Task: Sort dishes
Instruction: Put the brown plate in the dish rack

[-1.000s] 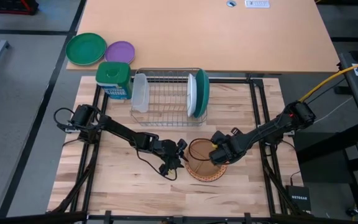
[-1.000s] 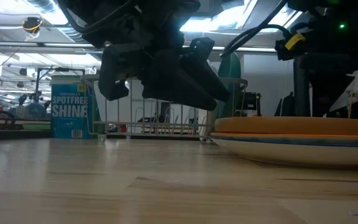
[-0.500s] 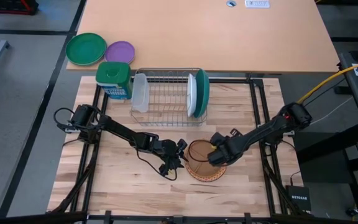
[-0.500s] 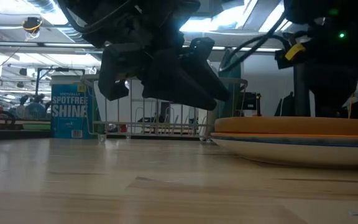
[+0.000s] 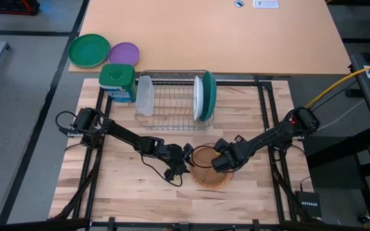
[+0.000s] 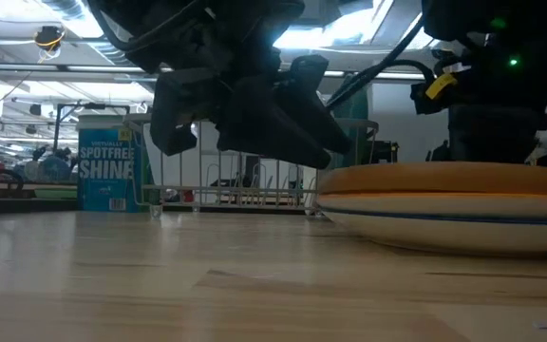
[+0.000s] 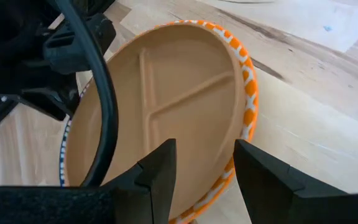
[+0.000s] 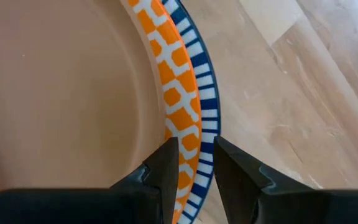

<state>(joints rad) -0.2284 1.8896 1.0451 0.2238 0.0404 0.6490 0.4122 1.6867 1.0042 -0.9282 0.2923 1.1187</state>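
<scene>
Our right gripper straddles the brown plate rim with parted fingers, ready to pinch; the blue-and-white-rimmed plate lies beneath; our left gripper waits open alongside.

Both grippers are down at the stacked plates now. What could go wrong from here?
1. The brown divided plate sits nested on the blue-and-white-rimmed plate; the right gripper, fingers straddling their rims, may lift both or neither.
2. The left gripper hovers open at the opposite rim; pushing could slide the stack across the table.
</scene>
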